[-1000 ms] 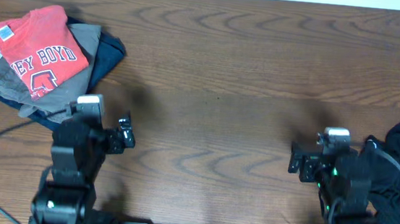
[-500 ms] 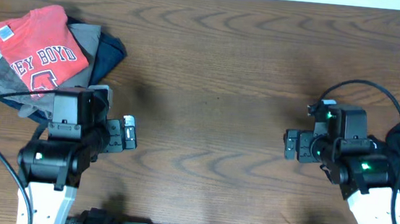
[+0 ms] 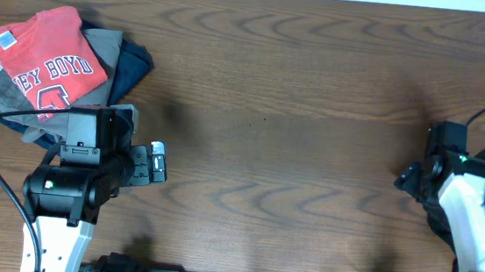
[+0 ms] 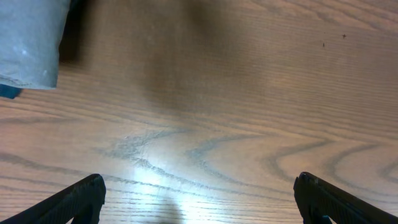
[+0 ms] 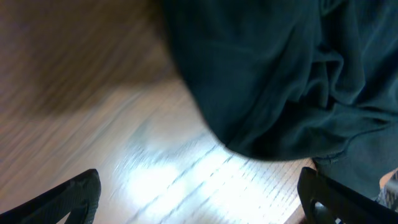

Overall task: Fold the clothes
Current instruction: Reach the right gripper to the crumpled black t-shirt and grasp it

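The black shirt (image 5: 280, 74) is all bunched up and wrinkly, near the right gripper (image 5: 199, 198). That one and the left gripper (image 4: 199, 198) are both wide open.

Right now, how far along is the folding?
Done: a folded stack, red T-shirt on top, sits at the left. In hand: nothing; the right gripper is open at the edge of the black T-shirt, the left gripper open over bare table. Left: the black T-shirt lies crumpled, not yet spread or folded.
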`<state>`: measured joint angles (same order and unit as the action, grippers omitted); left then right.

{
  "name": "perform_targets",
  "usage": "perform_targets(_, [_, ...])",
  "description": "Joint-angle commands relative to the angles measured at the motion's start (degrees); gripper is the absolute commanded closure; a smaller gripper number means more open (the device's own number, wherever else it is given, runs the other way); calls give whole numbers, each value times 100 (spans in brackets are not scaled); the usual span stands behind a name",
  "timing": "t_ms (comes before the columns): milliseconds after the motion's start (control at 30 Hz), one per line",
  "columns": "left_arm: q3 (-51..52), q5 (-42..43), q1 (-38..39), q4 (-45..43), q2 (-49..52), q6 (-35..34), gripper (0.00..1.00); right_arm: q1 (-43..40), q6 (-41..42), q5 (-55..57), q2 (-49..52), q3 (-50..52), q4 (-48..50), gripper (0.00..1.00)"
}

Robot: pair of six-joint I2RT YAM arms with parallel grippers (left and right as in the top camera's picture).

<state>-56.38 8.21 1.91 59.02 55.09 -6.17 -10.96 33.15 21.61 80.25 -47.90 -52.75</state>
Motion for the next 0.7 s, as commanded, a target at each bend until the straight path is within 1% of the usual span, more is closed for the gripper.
perform_targets(0, [-120, 35, -24, 31, 0, -31, 2, -310, 306, 260, 396, -61, 251, 1])
perform_targets(100, [-120, 35, -24, 31, 0, -31, 2, -474, 306, 260, 715, -61, 612, 1])
perform_targets(200, [-120, 35, -24, 31, 0, -31, 2, -614, 304, 262, 994, -61, 1001, 14])
perform_targets(300, [-120, 35, -24, 31, 0, -31, 2, -741, 304, 260, 1180, -61, 1416, 18])
perform_targets(500, [-118, 35, -24, 33, 0, -31, 2, -986, 304, 260, 1408, -61, 1941, 33])
perform_targets(533, [-118, 35, -24, 35, 0, -31, 2, -1032, 302, 260, 1443, -61, 2024, 40])
perform_targets(600, [-118, 35, -24, 33, 0, -31, 2, -1106, 302, 260, 1506, -61, 2118, 59])
perform_targets(667, [-118, 35, -24, 31, 0, -33, 2, -1154, 302, 249, 1545, -61, 2157, 87])
